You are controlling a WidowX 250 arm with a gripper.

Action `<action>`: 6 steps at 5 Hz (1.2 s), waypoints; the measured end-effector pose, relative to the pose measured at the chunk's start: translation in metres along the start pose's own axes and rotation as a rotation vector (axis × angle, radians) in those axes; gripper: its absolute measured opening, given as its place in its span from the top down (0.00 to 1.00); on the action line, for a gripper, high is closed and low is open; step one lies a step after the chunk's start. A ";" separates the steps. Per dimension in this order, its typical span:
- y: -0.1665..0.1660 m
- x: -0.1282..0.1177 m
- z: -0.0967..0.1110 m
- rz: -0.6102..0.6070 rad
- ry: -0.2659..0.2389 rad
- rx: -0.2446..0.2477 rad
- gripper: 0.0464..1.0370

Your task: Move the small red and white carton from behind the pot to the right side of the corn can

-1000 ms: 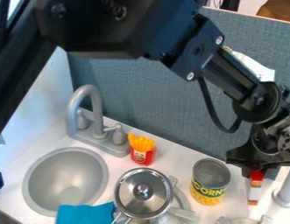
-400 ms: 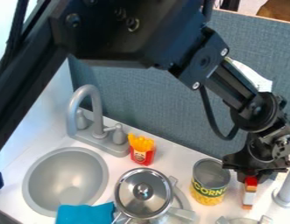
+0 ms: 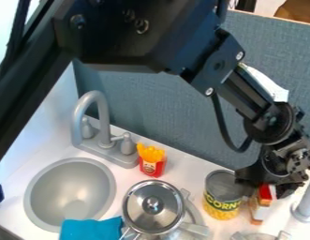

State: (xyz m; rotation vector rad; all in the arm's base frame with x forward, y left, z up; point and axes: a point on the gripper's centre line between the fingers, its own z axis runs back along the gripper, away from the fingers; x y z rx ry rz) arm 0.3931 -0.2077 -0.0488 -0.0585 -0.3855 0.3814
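At the right side, the gripper (image 3: 267,186) hangs low over the counter beside the corn can. It is shut on a small box (image 3: 260,206) with a red top and white and orange sides. The box leans a little, its top to the right, with its upper part between the fingers. Just left of it stands the open-topped corn can (image 3: 221,199), very close to the left finger.
A lidded metal pot (image 3: 153,206) stands left of the can. Red fries toy (image 3: 152,161), grey faucet (image 3: 100,124) and round sink (image 3: 69,194) are further left. A teal cloth (image 3: 91,229) lies at the front. A grey post (image 3: 304,206) rises at the right edge.
The gripper has moved left and slightly down, bringing the box closer to the corn can. The box has turned and now leans. The other objects have kept their places.
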 end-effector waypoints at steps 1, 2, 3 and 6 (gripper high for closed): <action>0.003 -0.003 -0.001 -0.001 0.007 0.006 0.03; 0.005 -0.006 -0.001 -0.001 0.011 0.002 0.04; 0.005 -0.002 0.013 0.033 0.001 -0.015 0.04; 0.019 0.034 0.106 0.145 0.079 -0.164 0.04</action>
